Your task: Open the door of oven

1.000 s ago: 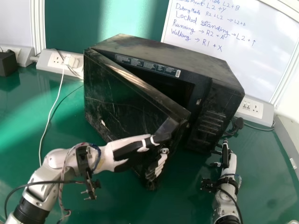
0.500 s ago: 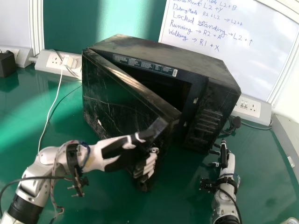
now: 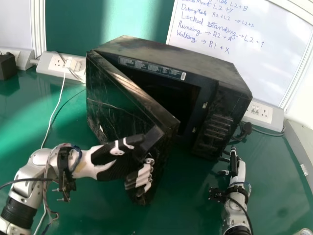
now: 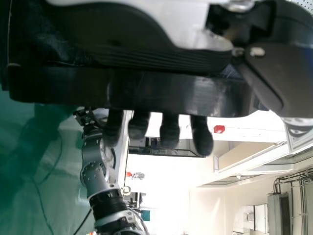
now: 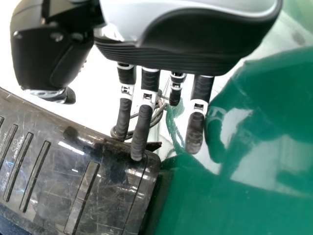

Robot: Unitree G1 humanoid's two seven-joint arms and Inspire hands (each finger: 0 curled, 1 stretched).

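Observation:
In the head view my left hand point(image 3: 115, 164) has its fingers curled round the free edge of the black oven's door point(image 3: 129, 105). The door stands ajar, angled out from the oven body point(image 3: 171, 58), with a dark gap behind it. The left wrist view has the door edge point(image 4: 132, 90) lying across my left hand point(image 4: 122, 32), fingertips emerging past it. Near the oven's right front corner, my right hand point(image 3: 238, 169) rests with extended fingers. From the right wrist, that hand point(image 5: 195, 39) appears beside the oven's control panel point(image 5: 58, 171), holding nothing.
The oven stands on a green table point(image 3: 190, 208). Behind it are a socket box point(image 3: 49, 63) with a white cable running down the left, another socket box point(image 3: 264, 115) at the right, and a whiteboard point(image 3: 234, 58). A black box point(image 3: 7, 66) is at the far left.
The door's free edge has swung outward to the left, widening the gap. My left hand has moved left along with it, still curled round the edge. The right hand stays beside the oven.

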